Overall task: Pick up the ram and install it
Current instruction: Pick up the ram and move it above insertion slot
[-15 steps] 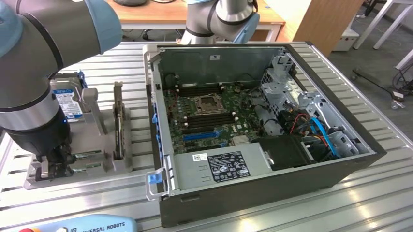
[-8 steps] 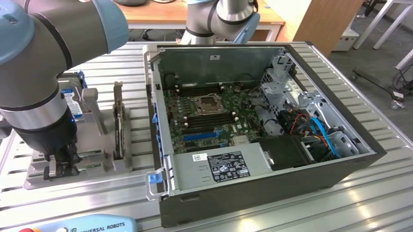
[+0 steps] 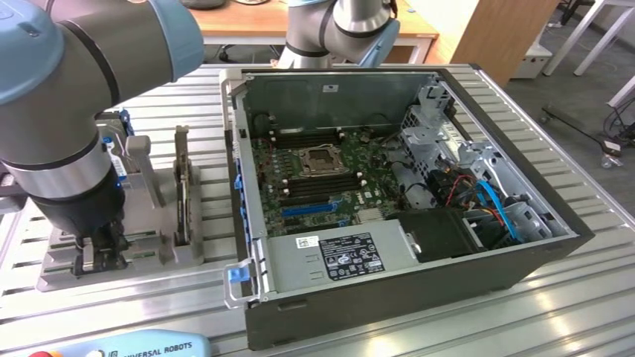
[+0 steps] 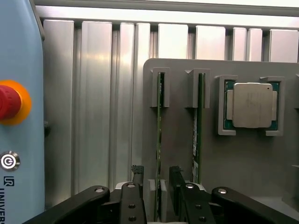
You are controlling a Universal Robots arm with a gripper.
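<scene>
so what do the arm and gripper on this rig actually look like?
The arm has silver-grey tubes and rounded joints with pale blue caps, and it ends in a black wrist section. The gripper is black, with linkage-style fingers pinned by small silver bolts.

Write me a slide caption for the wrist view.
Open gripper straddles one ram standing in the gray holder, with a second ram and the processor alongside.
</scene>
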